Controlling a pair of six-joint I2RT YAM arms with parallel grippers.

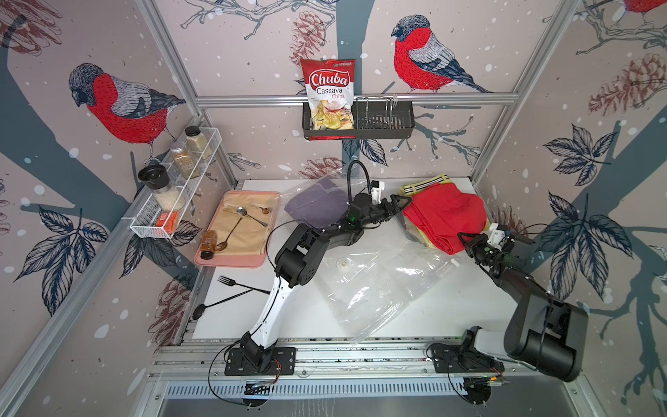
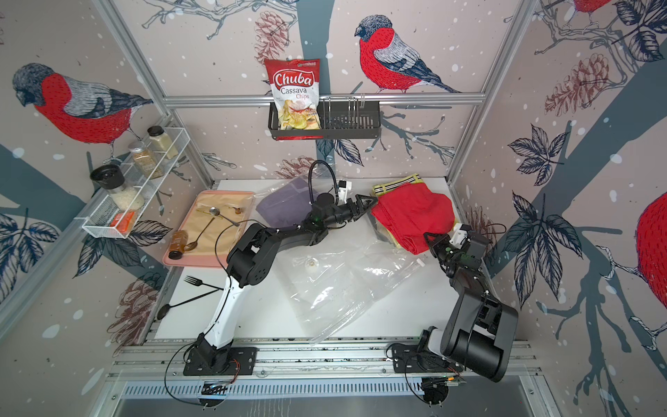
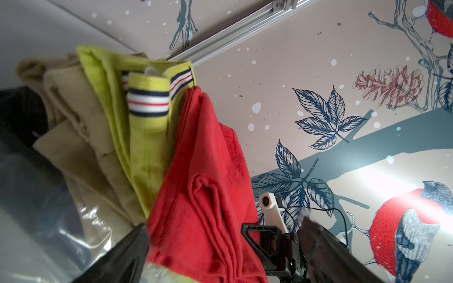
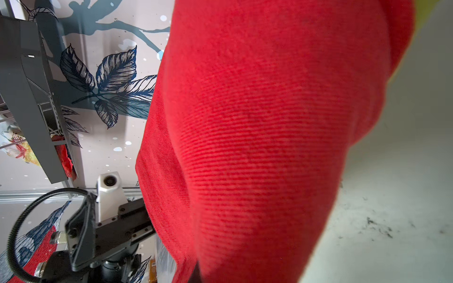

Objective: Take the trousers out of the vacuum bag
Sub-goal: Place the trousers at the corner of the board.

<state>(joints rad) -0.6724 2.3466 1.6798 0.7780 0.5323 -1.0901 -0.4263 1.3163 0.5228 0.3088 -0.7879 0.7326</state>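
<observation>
The clear vacuum bag (image 1: 379, 285) lies crumpled mid-table, its white valve (image 1: 342, 264) facing up. Purple trousers (image 1: 317, 205) lie under clear plastic at the back. At the back right, red trousers (image 1: 447, 213) top a stack of yellow trousers (image 3: 147, 137), tan trousers (image 3: 81, 137) and black trousers (image 3: 19, 110). My left gripper (image 1: 399, 202) stands open at the red cloth's left edge, its fingers (image 3: 127, 252) on either side of the fabric. My right gripper (image 1: 465, 240) is shut on the red trousers' near edge, and red cloth (image 4: 257, 147) fills its wrist view.
A pink tray (image 1: 252, 261) with a beige mat, spoons and a brown bottle sits at the left. A black fork and spoon (image 1: 234, 285) lie in front of it. A wire spice rack (image 1: 177, 184) hangs on the left wall. On the back rail, a black basket (image 1: 382, 121) holds a chips packet.
</observation>
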